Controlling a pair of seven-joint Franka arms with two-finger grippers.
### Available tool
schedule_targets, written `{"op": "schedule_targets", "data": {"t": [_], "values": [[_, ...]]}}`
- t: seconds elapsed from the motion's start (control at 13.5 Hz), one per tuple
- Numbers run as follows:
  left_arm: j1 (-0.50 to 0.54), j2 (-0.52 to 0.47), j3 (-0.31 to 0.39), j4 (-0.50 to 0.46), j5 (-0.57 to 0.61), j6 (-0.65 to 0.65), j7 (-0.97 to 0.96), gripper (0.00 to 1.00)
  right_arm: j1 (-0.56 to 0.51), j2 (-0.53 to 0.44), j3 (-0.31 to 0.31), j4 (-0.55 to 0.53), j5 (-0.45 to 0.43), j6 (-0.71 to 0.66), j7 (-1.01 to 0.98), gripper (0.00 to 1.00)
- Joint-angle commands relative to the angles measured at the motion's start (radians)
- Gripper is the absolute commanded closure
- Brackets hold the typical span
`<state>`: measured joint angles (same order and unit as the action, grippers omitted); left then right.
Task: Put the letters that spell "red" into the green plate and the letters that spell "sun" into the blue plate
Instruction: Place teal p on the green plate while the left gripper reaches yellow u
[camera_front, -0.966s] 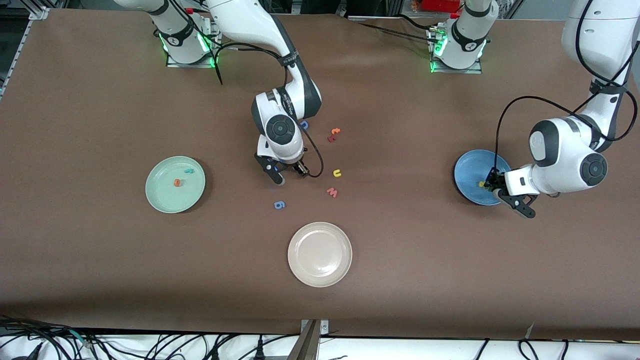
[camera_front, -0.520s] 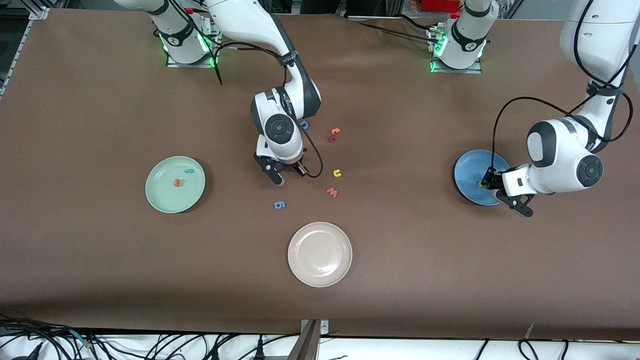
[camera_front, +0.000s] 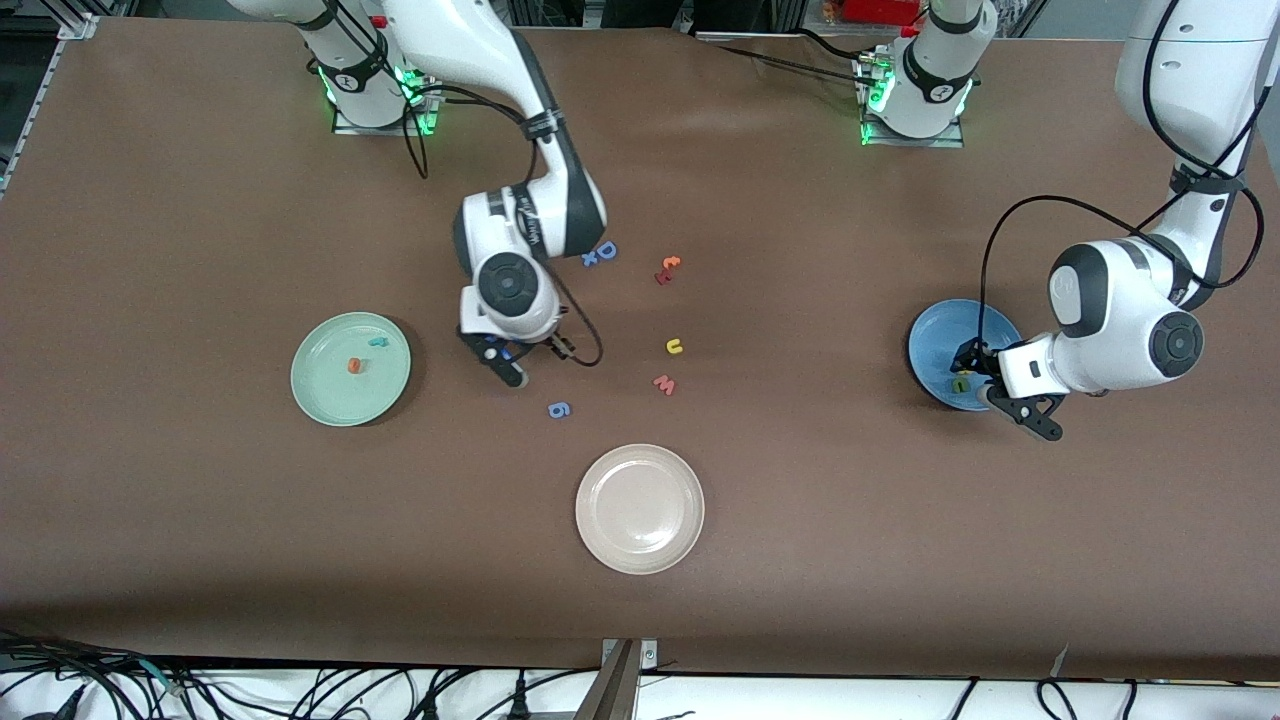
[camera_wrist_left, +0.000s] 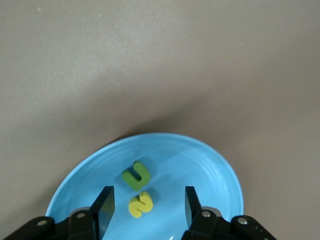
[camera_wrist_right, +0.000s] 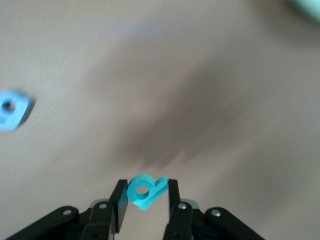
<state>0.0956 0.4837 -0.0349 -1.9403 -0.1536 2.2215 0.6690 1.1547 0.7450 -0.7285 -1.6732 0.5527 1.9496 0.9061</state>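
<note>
My left gripper (camera_front: 978, 388) (camera_wrist_left: 148, 200) hangs open low over the blue plate (camera_front: 945, 340) (camera_wrist_left: 200, 165). A yellow "s" (camera_wrist_left: 140, 205) lies loose between its fingers, beside a green "n" (camera_front: 960, 381) (camera_wrist_left: 136, 175) on the same plate. My right gripper (camera_front: 505, 362) (camera_wrist_right: 145, 192) is shut on the teal "d" (camera_wrist_right: 145, 191), held above the bare table between the green plate (camera_front: 330, 395) and the loose letters. An orange "e" (camera_front: 353, 365) and a teal "r" (camera_front: 378, 342) lie in the green plate. The yellow "u" (camera_front: 675, 347) rests on the table mid-way between the plates.
A pink "w" (camera_front: 665, 384) lies just nearer the camera than the "u", a blue "6" (camera_front: 559, 409) (camera_wrist_right: 12, 110) close to the right gripper. A blue "D" (camera_front: 606, 250) and an orange-red pair (camera_front: 667, 269) lie farther back. A beige plate (camera_front: 640, 540) sits nearest the camera.
The left gripper opened and let the green "n" drop onto the blue plate. The right gripper closed on the teal "d" and carried it toward the green plate.
</note>
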Motion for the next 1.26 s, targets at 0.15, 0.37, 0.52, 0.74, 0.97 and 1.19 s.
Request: {"op": "schedule_targets", "data": {"t": [0.15,0.37,0.52,0.74,0.97,1.19], "values": [[-0.132,-0.042,0.004,0.007,-0.015,-0.019,-0.135,0.35,-0.007,-0.016,-0.227,-0.032,-0.002,-0.213,-0.463,0.9],[-0.258,-0.079,0.004,0.007,-0.014,-0.066,-0.366,0.35,-0.131,0.036,-0.227,-0.048,-0.002,-0.209,-0.683,0.9],[-0.328,-0.08,0.001,0.009,-0.014,-0.08,-0.509,0.35,-0.155,0.054,-0.223,-0.048,-0.002,-0.193,-0.733,0.9],[-0.425,-0.073,-0.01,0.032,-0.012,-0.08,-0.743,0.35,-0.194,0.086,-0.212,-0.046,0.0,-0.135,-0.797,0.89],[-0.493,-0.042,-0.01,0.079,-0.012,-0.079,-0.868,0.32,-0.233,0.086,-0.187,-0.046,-0.002,-0.115,-0.831,0.9],[-0.542,-0.001,-0.029,0.112,0.147,-0.066,-0.775,0.19,-0.277,0.086,-0.16,-0.046,0.0,-0.103,-0.877,0.86]]}}
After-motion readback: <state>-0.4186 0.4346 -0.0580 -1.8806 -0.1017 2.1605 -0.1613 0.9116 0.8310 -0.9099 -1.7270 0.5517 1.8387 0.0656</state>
